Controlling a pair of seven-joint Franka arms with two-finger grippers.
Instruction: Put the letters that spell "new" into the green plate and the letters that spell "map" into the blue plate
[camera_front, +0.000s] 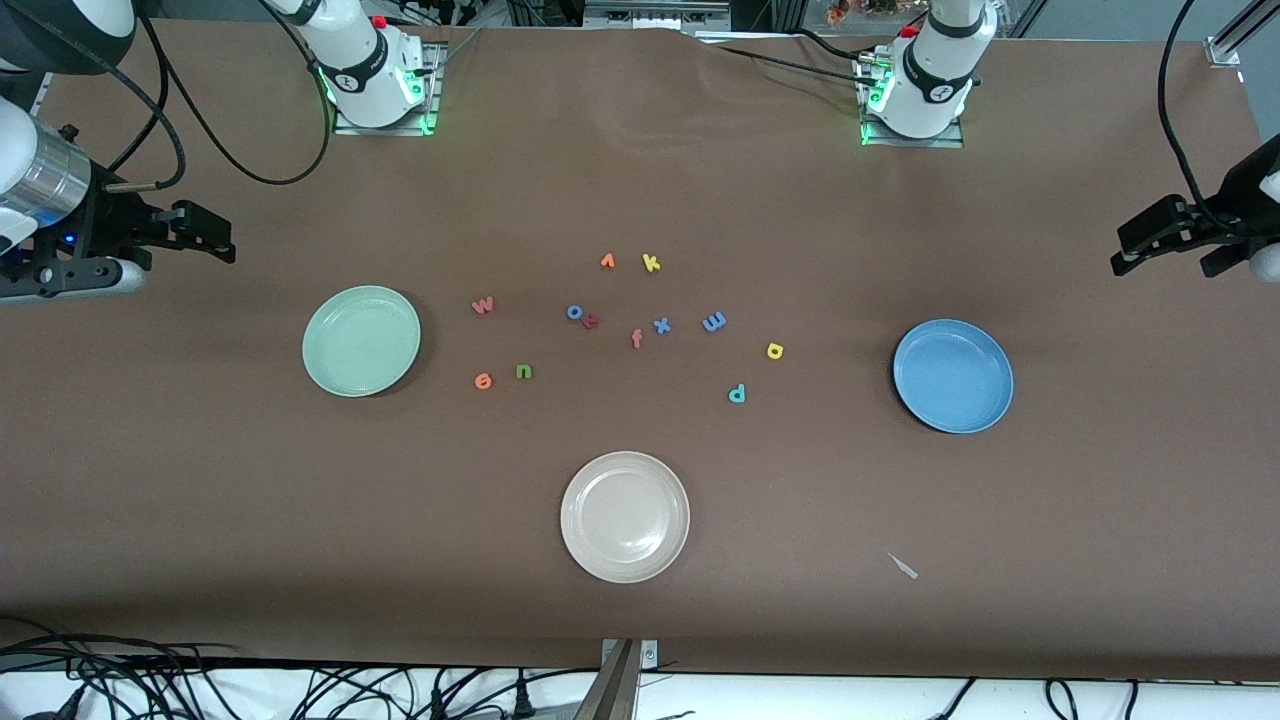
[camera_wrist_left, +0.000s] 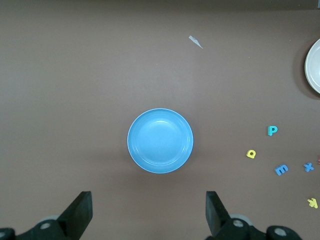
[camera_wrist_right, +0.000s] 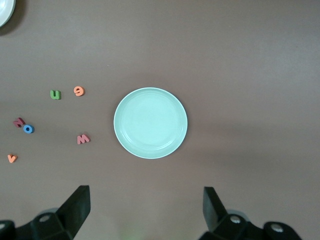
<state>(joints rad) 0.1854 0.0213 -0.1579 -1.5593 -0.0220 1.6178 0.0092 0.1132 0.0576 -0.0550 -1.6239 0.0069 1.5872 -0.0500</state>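
Note:
The pale green plate (camera_front: 361, 340) (camera_wrist_right: 150, 123) lies toward the right arm's end of the table, the blue plate (camera_front: 953, 375) (camera_wrist_left: 160, 140) toward the left arm's end; both hold nothing. Between them lie the pink w (camera_front: 482, 305) (camera_wrist_right: 83, 139), orange e (camera_front: 483, 380) (camera_wrist_right: 79, 90), green n (camera_front: 524, 371) (camera_wrist_right: 55, 94), blue m (camera_front: 714, 322) (camera_wrist_left: 281, 169), yellow a (camera_front: 774, 350) (camera_wrist_left: 251, 153) and teal p (camera_front: 737, 393) (camera_wrist_left: 272, 130). My right gripper (camera_front: 210, 235) (camera_wrist_right: 145, 210) hangs open over bare table by the green plate. My left gripper (camera_front: 1125, 250) (camera_wrist_left: 148, 212) hangs open by the blue plate.
A cream plate (camera_front: 625, 516) lies nearest the front camera. Other letters sit mid-table: orange wedge (camera_front: 607, 261), yellow k (camera_front: 651, 262), blue o (camera_front: 575, 312), red f (camera_front: 637, 339), blue x (camera_front: 661, 325). A paper scrap (camera_front: 903, 566) lies nearer the camera than the blue plate.

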